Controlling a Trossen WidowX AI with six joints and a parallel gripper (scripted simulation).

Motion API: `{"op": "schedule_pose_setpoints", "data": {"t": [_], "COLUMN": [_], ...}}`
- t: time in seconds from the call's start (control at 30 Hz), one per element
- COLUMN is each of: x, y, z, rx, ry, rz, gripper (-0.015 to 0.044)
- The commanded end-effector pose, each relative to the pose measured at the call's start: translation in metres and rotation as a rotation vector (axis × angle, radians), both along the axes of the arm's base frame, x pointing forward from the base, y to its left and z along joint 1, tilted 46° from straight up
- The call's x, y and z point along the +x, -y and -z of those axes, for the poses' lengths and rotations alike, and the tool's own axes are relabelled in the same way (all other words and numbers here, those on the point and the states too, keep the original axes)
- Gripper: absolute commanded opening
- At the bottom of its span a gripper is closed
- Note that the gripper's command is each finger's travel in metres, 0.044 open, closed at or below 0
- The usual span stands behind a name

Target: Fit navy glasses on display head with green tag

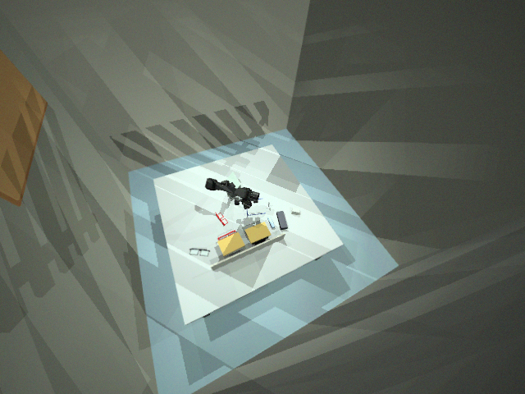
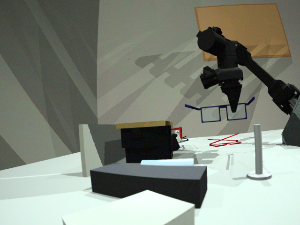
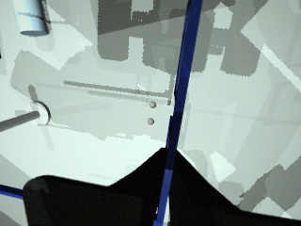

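The navy glasses [image 2: 222, 106] [image 3: 184, 61] hang in the air, lenses down and temples spread outward. My gripper [image 2: 233, 110] [image 3: 167, 153] is shut on their top bar, over one lens beside the bridge. The green-tagged head [image 1: 257, 232] [image 2: 146, 142] is dark with a yellow top; a bit of its green tag [image 2: 171, 155] shows low at its face side. Its nose [image 2: 175, 142] is bare. The glasses are apart from it, higher than its nose, out in front. The other head [image 1: 230, 244] wears red glasses [image 1: 226, 234] [image 2: 179, 131]; in the exterior view it is mostly hidden.
A thin grey post [image 2: 258, 150] [image 3: 19, 121] stands below the glasses. Loose red glasses [image 1: 221, 218] [image 2: 225, 144] and black glasses [image 1: 198, 251] lie on the table. A dark case [image 1: 281, 220] [image 2: 147, 176], light-blue roll [image 1: 271, 222] [image 2: 167, 162] and pale block [image 2: 135, 206] sit beside the tagged head; a panel [image 2: 83, 150] stands behind.
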State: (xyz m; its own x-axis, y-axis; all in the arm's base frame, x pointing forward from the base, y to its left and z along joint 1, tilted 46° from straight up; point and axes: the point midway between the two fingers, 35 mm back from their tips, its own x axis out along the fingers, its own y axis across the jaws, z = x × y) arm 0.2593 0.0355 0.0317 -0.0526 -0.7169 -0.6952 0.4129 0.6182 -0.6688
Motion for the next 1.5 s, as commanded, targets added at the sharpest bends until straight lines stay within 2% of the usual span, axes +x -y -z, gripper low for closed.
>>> {"op": "schedule_pose_setpoints", "data": {"t": [0.0,0.97,1.3,1.47], "x": [0.000,0.002,-0.001,0.000], "y": [-0.003,-0.019,-0.013,-0.010], "z": [0.003,0.012,0.017,0.021], "rx": [-0.006,-0.060,-0.081,-0.080], "ry": [0.081,0.767,0.919,0.926], "rz": [0.087,0.755,0.897,0.898], "gripper": [0.0000,0.0000,0.0000,0.0000]}}
